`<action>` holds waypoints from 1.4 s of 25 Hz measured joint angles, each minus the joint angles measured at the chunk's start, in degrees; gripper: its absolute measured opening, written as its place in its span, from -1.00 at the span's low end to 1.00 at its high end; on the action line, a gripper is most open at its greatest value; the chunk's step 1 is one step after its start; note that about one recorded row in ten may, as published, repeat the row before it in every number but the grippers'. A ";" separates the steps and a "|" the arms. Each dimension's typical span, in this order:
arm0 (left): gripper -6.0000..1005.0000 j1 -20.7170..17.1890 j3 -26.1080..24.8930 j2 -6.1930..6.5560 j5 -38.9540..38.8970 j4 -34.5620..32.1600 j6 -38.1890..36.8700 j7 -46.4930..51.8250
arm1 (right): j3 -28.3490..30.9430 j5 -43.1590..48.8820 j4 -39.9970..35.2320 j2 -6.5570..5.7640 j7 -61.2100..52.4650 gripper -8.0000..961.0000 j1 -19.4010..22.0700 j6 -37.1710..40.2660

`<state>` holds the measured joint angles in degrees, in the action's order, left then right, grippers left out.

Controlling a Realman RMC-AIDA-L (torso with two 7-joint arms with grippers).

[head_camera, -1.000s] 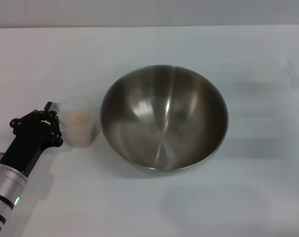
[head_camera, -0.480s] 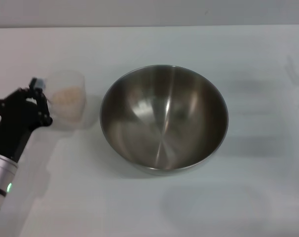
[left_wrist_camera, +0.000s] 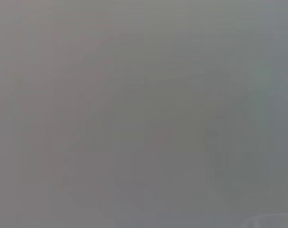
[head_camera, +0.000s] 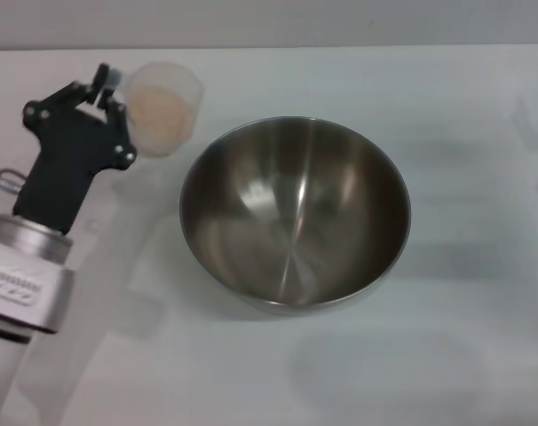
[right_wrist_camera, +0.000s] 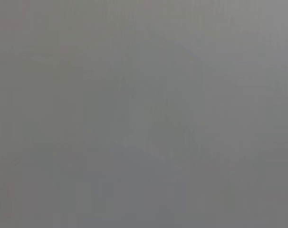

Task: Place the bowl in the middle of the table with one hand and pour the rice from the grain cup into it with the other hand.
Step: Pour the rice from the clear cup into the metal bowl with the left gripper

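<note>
The left gripper (head_camera: 107, 89) is clamped on the handle side of the grain cup (head_camera: 162, 108), its black fingers pinching the cup's near edge while the cup hangs clear of the table (head_camera: 447, 355). The cup is tipped, with its open mouth turned up toward the head camera, and the rice (head_camera: 159, 114) shows as a pale beige heap inside it. Behind the gripper, the black wrist housing runs back to the silver-white arm body at the near left of the head view.

Just beyond the cup, on the side away from the gripper, stands the stainless-steel mixing bowl (head_camera: 295, 213), upright on the white tabletop; the cup's mouth is beside the bowl's rim, not over it, and the two do not touch. The bowl's brushed inside holds no grains.

Both wrist views give only a flat grey field. The right gripper does not appear in any view.
</note>
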<state>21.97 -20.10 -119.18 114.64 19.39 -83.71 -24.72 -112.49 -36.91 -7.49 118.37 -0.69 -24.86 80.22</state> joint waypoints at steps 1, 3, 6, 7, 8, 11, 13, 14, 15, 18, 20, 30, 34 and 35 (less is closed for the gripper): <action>-0.92 1.91 0.36 0.00 0.22 1.06 -0.17 -9.99 | 0.00 -0.01 0.01 0.01 0.06 0.62 -0.17 -0.03; -0.92 2.45 0.43 0.00 0.67 1.38 -0.21 -13.48 | 0.00 -0.01 0.01 0.01 0.08 0.62 -0.25 -0.14; -0.92 4.17 0.48 0.01 3.95 1.77 -0.05 -24.01 | 0.05 -0.01 0.02 0.02 0.10 0.62 -0.53 -0.38; -0.92 4.17 0.48 0.01 3.95 1.77 -0.05 -24.01 | 0.06 -0.01 0.03 0.02 0.11 0.62 -0.67 -0.40; -0.92 4.60 0.45 0.00 4.89 1.75 0.14 -26.76 | 0.06 -0.01 0.05 0.02 0.11 0.62 -0.72 -0.41; -0.92 5.48 0.44 0.01 8.26 1.28 0.72 -36.80 | 0.09 -0.01 0.04 0.02 0.13 0.62 -0.74 -0.47; -0.92 5.68 0.44 0.01 10.07 1.22 1.68 -42.42 | 0.12 -0.02 0.04 0.03 0.14 0.61 -0.74 -0.50; -0.92 5.68 0.44 0.01 10.07 1.22 1.68 -42.42 | 0.14 -0.03 0.05 0.06 0.14 0.61 -0.74 -0.52; -0.92 5.71 0.44 0.01 10.91 1.20 2.50 -45.35 | 0.18 -0.06 -0.01 0.16 0.16 0.61 -0.73 -0.55; -0.92 5.73 0.47 0.00 11.85 1.18 5.22 -51.82 | 0.19 -0.06 -0.19 0.26 0.16 0.61 -0.73 -0.57; -0.92 5.74 0.53 0.01 11.92 1.30 6.64 -55.51 | 0.19 -0.08 -0.30 0.33 0.17 0.61 -0.75 -0.58; -0.92 5.29 2.11 0.00 11.99 1.99 6.95 -71.93 | 2.47 -0.10 -0.44 0.37 0.17 0.62 -0.80 -0.62; -0.92 5.13 3.47 0.00 12.01 2.08 6.65 -75.78 | 3.02 -0.10 -0.43 0.37 0.17 0.62 -0.81 -0.58; -0.92 5.13 3.47 0.00 12.01 2.08 6.65 -75.78 | 3.10 -0.10 -0.40 0.37 0.17 0.62 -0.81 -0.59</action>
<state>27.10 -16.63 -119.18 126.65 21.47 -77.07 -100.50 -109.39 -37.01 -7.90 118.74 -0.52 -25.67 79.63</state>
